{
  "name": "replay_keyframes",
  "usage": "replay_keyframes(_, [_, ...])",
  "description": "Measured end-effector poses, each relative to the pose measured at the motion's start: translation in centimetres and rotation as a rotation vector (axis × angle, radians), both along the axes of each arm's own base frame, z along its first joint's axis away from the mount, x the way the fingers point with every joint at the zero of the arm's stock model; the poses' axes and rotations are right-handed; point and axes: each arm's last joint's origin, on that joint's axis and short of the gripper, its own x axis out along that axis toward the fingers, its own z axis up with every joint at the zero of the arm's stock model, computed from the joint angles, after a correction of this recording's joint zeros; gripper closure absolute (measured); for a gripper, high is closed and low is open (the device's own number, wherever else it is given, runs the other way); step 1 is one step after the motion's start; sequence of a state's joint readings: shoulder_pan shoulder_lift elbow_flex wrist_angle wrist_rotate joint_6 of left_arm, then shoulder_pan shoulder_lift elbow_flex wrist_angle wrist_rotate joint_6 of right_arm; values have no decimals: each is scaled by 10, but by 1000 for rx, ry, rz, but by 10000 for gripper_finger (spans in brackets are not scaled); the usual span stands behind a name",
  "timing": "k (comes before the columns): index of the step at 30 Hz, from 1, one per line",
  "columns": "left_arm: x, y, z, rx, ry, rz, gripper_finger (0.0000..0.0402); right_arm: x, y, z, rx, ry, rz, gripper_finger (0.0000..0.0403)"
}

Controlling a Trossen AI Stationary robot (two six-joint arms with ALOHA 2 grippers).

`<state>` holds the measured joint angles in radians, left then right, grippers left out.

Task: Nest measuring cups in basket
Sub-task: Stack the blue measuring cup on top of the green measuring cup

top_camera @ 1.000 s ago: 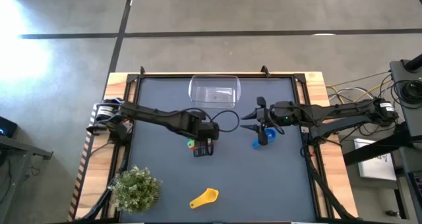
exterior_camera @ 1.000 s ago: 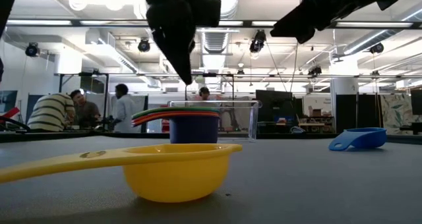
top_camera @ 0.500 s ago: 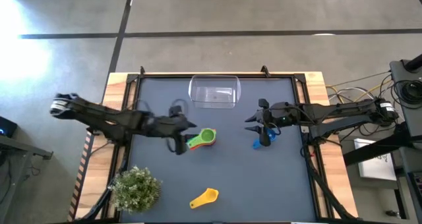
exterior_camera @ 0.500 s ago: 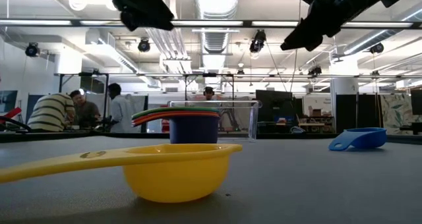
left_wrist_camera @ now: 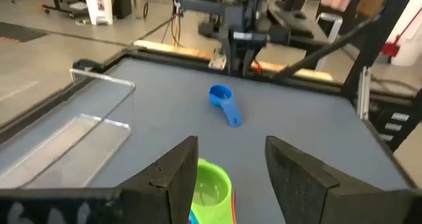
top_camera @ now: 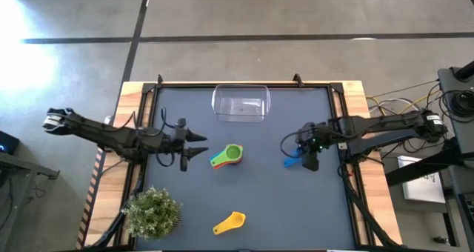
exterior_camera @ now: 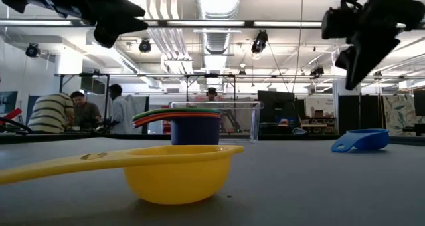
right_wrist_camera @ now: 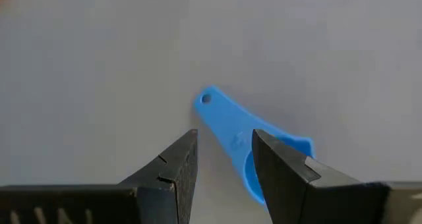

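Now the clear basket sits empty at the table's far edge. Left gripper, fingers parted and empty, hangs just beside the nested stack; right gripper, spread, hovers directly over the blue cup. Yellow cup lies near the near edge.

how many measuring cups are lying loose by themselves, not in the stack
2: the blue cup under the right gripper, and the yellow cup at the table's near edge. The stack may hide others.
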<state>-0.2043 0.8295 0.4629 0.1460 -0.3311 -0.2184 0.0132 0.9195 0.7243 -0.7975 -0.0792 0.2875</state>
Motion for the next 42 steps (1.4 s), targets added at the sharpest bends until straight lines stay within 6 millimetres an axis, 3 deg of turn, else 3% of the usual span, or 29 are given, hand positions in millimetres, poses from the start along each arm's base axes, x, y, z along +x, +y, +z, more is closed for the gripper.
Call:
replay_keyframes(17, [7,-2,-9,0,48,-20,242,6,7,-74,-77,376,11,273])
replay_keyframes(27, [11,-4,-14,-16,76,-23,242,15,6,-94,-118,501,-6,334])
replay_keyframes(31, [12,-4,-15,-16,81,-23,242,17,6,-86,-128,466,-6,377])
replay_keyframes(34, [12,-4,-15,-16,81,-23,242,25,6,-68,-151,375,8,390])
replay_keyframes(38, [9,-3,-14,-14,90,-23,242,43,7,-40,-190,187,48,393])
replay_keyframes(42, [1,-2,-11,-9,99,-23,242,74,9,-7,-235,-118,139,393])
